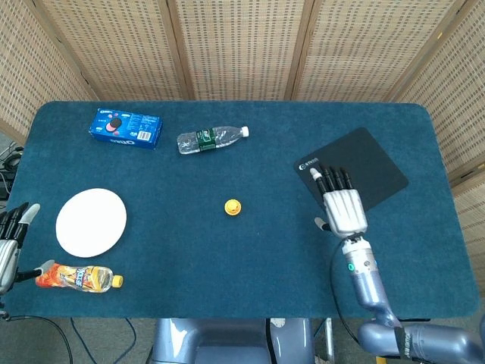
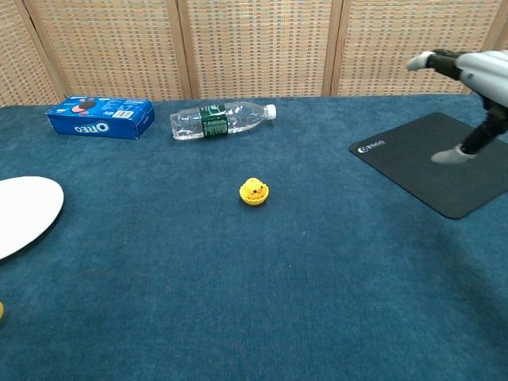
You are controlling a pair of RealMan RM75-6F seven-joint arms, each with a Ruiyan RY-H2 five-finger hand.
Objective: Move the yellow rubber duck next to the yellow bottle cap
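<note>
The yellow rubber duck [image 1: 233,206] [image 2: 254,192] sits alone mid-table, with no hand near it. The yellow bottle cap [image 1: 118,280] tops an orange drink bottle [image 1: 76,277] lying at the front left; in the chest view only a sliver of the cap [image 2: 1,310] shows at the left edge. My right hand [image 1: 342,205] [image 2: 468,79] hovers, fingers extended and empty, over the front edge of the black mouse pad [image 1: 351,175], far right of the duck. My left hand [image 1: 10,241] shows at the left edge, off the table, fingers spread and holding nothing.
A white plate [image 1: 91,221] lies just behind the orange bottle. A blue Oreo box [image 1: 125,127] and a clear water bottle [image 1: 212,139] lie toward the back. Woven screens close off the far side.
</note>
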